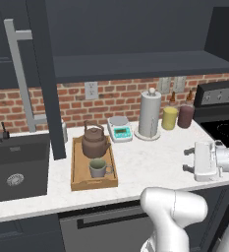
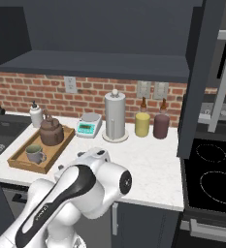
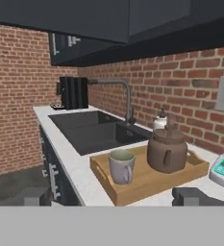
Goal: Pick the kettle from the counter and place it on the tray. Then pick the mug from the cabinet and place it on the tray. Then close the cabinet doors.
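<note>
Left base view: the open cabinet door (image 1: 46,78) hides part of the counter (image 1: 150,157) behind it and is cut off by the top edge. The scale (image 1: 121,129) display is too small to read. Hand view: the kettle (image 3: 167,150) hides the soap bottle (image 3: 160,121) base.

A red brick wall (image 1: 116,96) with pale mortar runs behind the worktop, carrying a white socket (image 1: 91,90) and two more switch plates (image 2: 152,90) further right. A dark sink (image 1: 17,165) is sunk at the left end, with a bent grey tap (image 3: 123,93) at its back edge. At the right end sits a black stove (image 2: 212,177) (ring marks on its glass top). Dark drawer fronts (image 1: 94,226) run below. The light is even and soft.
</note>
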Available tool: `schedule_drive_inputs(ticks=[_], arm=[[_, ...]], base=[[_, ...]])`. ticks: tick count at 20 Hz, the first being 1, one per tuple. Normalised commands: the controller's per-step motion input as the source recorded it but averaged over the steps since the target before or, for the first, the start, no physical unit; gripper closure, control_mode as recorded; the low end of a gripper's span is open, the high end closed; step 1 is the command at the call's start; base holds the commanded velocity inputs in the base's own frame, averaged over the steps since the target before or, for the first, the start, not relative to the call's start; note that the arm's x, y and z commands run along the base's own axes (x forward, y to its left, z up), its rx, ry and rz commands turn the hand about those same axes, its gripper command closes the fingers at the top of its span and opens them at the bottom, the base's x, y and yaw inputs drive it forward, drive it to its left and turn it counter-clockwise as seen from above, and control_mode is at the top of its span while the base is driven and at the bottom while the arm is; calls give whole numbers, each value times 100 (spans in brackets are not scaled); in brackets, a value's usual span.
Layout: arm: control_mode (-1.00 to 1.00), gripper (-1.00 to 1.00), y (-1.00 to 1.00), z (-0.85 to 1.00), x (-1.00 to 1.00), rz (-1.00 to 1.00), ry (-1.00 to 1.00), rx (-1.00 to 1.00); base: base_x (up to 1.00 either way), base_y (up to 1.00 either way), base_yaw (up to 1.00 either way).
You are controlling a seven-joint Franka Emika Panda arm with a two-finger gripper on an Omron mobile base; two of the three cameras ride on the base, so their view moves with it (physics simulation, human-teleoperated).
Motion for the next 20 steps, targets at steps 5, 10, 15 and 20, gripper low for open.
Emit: schedule_drive_inputs(ticks=[5, 10, 15, 20], arm=[[-100, -100, -56, 39, 0, -8, -8, 0], [-100, -100, -65, 44, 0, -6, -11, 0], [-100, -100, -65, 43, 0, -5, -11, 0], [-100, -100, -61, 31, 0, -4, -9, 0]], base=[[0, 0, 0], [0, 0, 0], [0, 0, 0], [0, 0, 0]])
